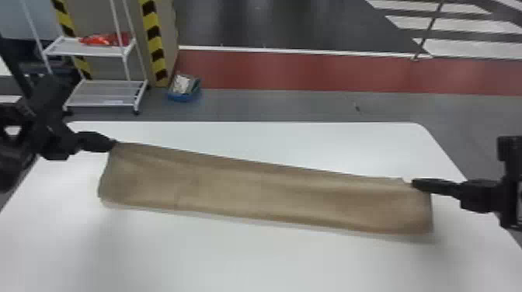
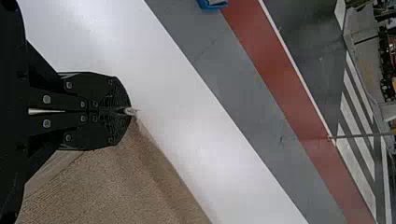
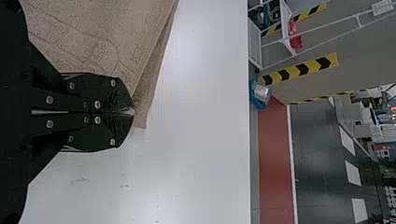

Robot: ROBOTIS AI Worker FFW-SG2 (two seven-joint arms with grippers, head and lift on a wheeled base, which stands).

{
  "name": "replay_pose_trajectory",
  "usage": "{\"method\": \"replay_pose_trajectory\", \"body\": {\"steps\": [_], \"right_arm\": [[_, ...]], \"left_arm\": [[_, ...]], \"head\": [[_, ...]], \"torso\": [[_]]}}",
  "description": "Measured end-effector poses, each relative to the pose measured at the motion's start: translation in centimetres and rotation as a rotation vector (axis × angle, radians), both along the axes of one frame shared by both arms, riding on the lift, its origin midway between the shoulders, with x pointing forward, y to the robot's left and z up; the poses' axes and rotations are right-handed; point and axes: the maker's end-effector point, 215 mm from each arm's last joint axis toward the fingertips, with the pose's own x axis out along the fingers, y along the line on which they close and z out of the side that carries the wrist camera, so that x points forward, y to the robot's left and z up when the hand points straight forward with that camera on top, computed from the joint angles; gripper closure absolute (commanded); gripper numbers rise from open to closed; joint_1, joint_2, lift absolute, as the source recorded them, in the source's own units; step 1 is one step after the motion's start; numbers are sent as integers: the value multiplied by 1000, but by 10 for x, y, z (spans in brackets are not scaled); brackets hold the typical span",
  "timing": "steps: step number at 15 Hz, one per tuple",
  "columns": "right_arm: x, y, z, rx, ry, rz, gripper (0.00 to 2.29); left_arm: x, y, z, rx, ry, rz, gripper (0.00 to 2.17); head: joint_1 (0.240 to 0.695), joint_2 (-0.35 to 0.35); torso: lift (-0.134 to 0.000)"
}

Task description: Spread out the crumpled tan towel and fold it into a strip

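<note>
If I pull unevenly, I could lose a pinched end or skew the fold: my left claw (image 1: 112, 143) is clamped on the tan towel (image 1: 264, 192) near the table's (image 1: 248, 264) far left corner, my right claw (image 1: 414, 183) toward the right edge. It looks like a long, slanting, doubled band, softly rippled (layers slightly offset at my right).

White table (image 1: 233, 264), rounded corners, tan towel (image 1: 264, 194), lower edge perhaps touching
</note>
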Motion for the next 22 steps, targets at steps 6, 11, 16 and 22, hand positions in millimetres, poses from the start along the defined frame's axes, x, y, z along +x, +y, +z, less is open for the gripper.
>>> {"method": "replay_pose_trajectory", "body": {"steps": [6,11,16,22], "right_arm": [[6,3,4,-18,1,8,2246],[10,-2,6,-42,1,-3,2246],[16,-6,4,-76,13,-9,2246],[24,0,6,-90,13,0,2246]], "left_arm": [[0,-4,-7,38,14,-10,2064],[-1,-2,-8,45,16,-9,2064],[-2,0,-9,50,21,-9,2064],[-3,-1,-10,57,14,-25,2064]], "head": [[695,-84],[695,-86],[695,-88],[695,-84]], "torso": [[-124],[-124],[-124],[-124]]}}
